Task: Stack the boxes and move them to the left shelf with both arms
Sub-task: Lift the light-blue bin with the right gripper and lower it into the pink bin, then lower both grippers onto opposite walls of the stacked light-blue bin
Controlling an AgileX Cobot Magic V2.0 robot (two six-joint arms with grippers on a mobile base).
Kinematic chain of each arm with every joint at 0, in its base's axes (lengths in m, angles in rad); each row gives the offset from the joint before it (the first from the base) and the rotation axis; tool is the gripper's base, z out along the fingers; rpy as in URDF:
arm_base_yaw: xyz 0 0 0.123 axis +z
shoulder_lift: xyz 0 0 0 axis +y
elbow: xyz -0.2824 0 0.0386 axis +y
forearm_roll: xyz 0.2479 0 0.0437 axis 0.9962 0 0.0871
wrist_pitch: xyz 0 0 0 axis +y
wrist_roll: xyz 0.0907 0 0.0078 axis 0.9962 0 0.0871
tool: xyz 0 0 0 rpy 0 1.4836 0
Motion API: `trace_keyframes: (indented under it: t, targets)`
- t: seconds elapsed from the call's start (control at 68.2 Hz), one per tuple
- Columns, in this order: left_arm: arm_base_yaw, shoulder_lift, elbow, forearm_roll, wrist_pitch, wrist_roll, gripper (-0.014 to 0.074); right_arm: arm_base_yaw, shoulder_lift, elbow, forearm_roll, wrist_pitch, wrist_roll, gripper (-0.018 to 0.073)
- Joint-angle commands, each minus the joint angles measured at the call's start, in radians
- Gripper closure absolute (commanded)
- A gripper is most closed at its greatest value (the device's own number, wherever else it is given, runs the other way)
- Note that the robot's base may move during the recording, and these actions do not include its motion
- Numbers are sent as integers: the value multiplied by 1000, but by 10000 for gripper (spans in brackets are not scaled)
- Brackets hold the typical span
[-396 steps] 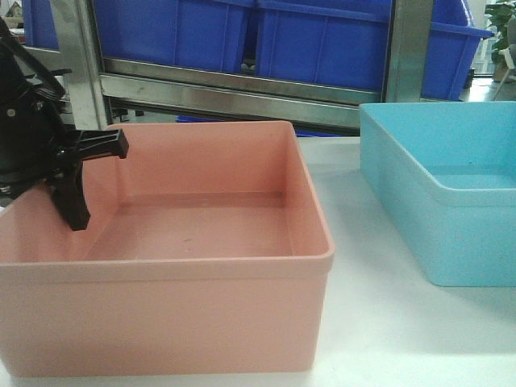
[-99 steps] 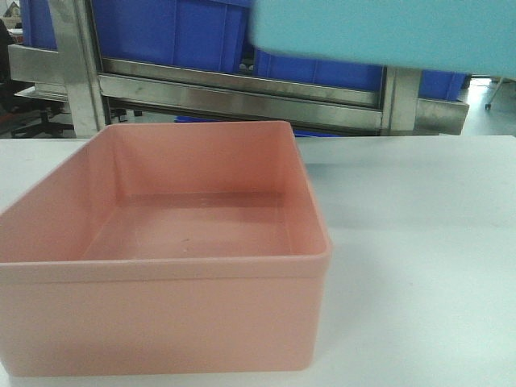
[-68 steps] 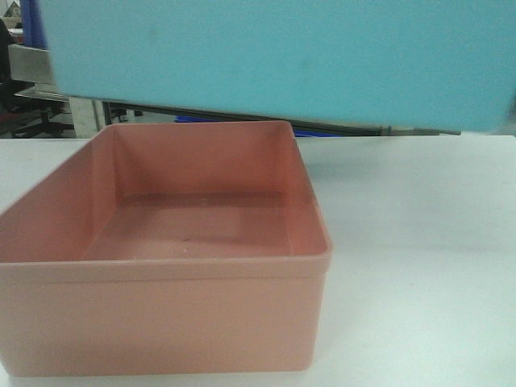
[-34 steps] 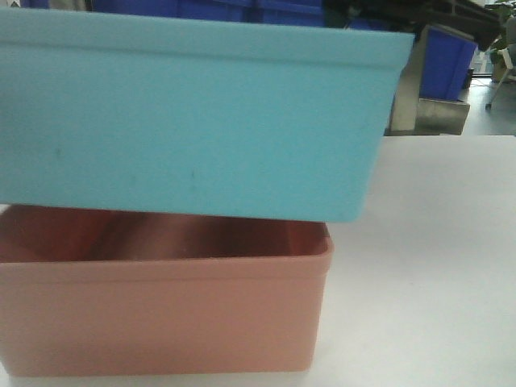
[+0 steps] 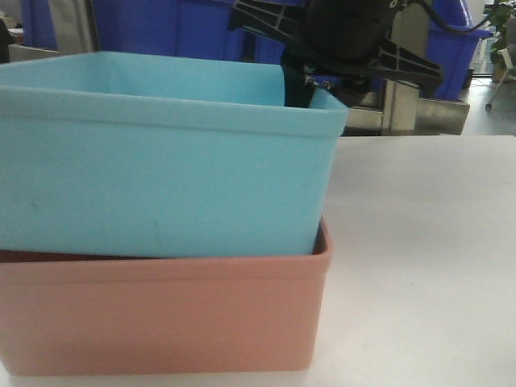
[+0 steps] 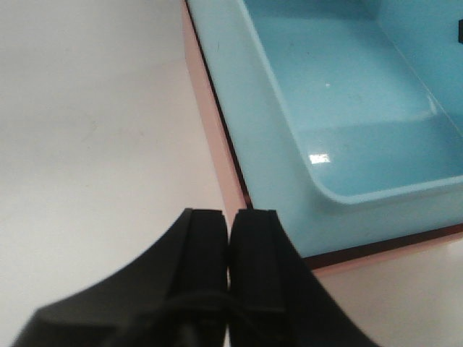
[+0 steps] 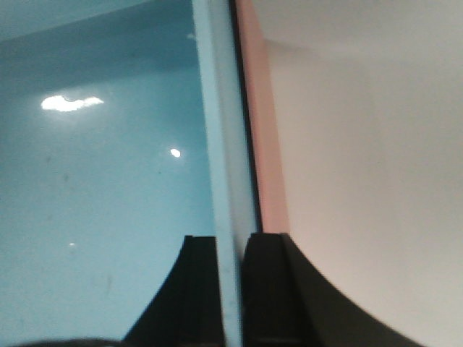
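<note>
Clamped by the black right gripper (image 7: 231,242) on the thin side wall of the light sky-blue shallow plastic tub (image 5: 161,169), one finger inside and one outside, probably to steer it squarely into the salmon-pink plastic tub (image 5: 161,314) at lower left of the front view. Held low beside the stack, black left gripper (image 6: 230,217) with fingers pressed together on nothing, seemingly keeping clear. Against half a second ago: blue tub lower, base now sunk inside the pink rim instead of hanging above.
</note>
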Motion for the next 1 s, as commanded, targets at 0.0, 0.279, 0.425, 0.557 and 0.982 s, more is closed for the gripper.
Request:
trace_keyframes:
  t: [0.0,0.279,0.425,0.557,0.982]
  targets:
    - [-9,-2,-28,-10,-76,0,610,-2,-46,-37,-67,-85,12,502]
    - [-9,-2,-28,-10,-76,0,610,-2,-46,-37,-84,-85,12,498]
    - [-9,-2,-28,-10,-72,0,604,-2,-49,-37,-84,-84,1,372]
    - [-9,-2,-28,-10,-61,0,533,-2,-51,-37,-88,-81,-8,105]
    - [-9,86,-205,-47,3,0,103,-2,-137,-99,-146,76,-292,-65]
